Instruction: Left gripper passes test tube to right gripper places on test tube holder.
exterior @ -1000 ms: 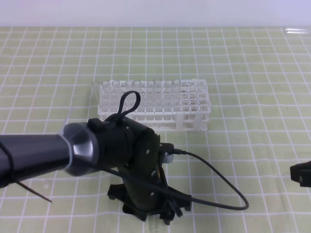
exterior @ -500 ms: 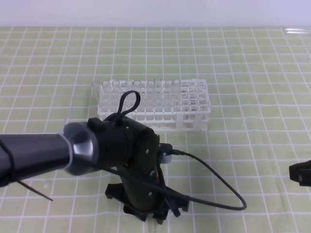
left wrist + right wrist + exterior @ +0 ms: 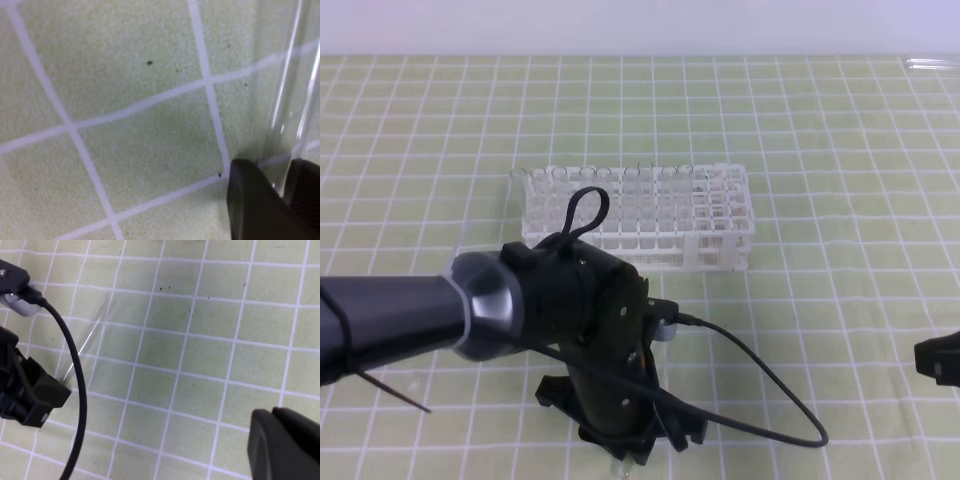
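The test tube (image 3: 295, 75) is clear glass and lies flat on the green checked mat, seen also in the right wrist view (image 3: 92, 335). One end runs between the black fingers (image 3: 255, 205) of my left gripper (image 3: 286, 175), which have closed against it from both sides. In the high view the left gripper (image 3: 625, 455) points down at the mat's near edge, under its bulky arm. The white test tube holder (image 3: 720, 225) stands behind it at mid-table. My right gripper (image 3: 938, 360) waits at the right edge with its fingers (image 3: 285, 445) pressed together and empty.
Several clear tubes (image 3: 590, 180) stand in the holder's back left rows. A black cable (image 3: 770, 390) loops over the mat to the right of the left gripper. A thin dark tie end sticks out from the left arm. A clear object (image 3: 930, 64) rests at the far right corner.
The left gripper's fingers have drawn in from wide apart onto the tube, and the gripper has sunk a little toward the mat. The right gripper has not moved.
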{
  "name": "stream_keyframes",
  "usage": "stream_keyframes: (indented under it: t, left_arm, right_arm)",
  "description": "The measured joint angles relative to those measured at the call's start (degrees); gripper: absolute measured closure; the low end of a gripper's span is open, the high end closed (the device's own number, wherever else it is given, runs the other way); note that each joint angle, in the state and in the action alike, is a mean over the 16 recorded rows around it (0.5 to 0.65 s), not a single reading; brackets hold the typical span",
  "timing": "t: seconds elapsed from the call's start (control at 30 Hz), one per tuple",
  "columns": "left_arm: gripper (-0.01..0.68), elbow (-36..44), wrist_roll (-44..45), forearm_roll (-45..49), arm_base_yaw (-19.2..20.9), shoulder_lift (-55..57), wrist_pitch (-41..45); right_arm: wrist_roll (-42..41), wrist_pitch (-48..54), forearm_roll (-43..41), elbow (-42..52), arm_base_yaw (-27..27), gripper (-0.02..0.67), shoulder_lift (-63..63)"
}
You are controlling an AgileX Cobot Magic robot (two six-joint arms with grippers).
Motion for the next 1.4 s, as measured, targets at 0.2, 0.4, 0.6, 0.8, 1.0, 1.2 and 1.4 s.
stream_keyframes:
  t: [0.2,0.4,0.6,0.8,1.0,1.2,1.4]
  left_arm:
    - [0.607,0.0,2.3,0.0,0.0,0.0,0.0]
    - [0.611,-0.2,4.1,0.2,0.0,-0.2,-0.6]
    - [0.607,-0.1,6.5,-0.2,0.0,-2.6,-2.7]
    - [0.607,0.0,9.4,-0.2,0.0,-8.7,-8.1]
    - [0.595,0.5,11.9,1.7,0.0,-17.9,-15.0]
    - [0.626,4.1,13.2,5.4,0.0,-28.0,-23.0]
    - [0.620,11.7,13.1,8.7,0.1,-37.3,-31.0]
  right_arm:
    - [-0.1,0.1,0.0,0.0,0.0,0.665,0.0]
    - [-0.1,0.2,0.0,0.0,0.0,0.665,0.0]
    - [-0.2,0.4,0.0,0.0,0.0,0.665,0.0]
    - [-0.2,1.3,0.1,-0.1,0.0,0.665,0.0]
    - [-0.2,2.9,0.3,-1.4,0.1,0.665,0.0]
    - [-0.1,4.2,0.9,-5.1,1.5,0.665,0.4]
    - [0.5,3.2,1.2,-10.5,6.1,0.665,2.5]
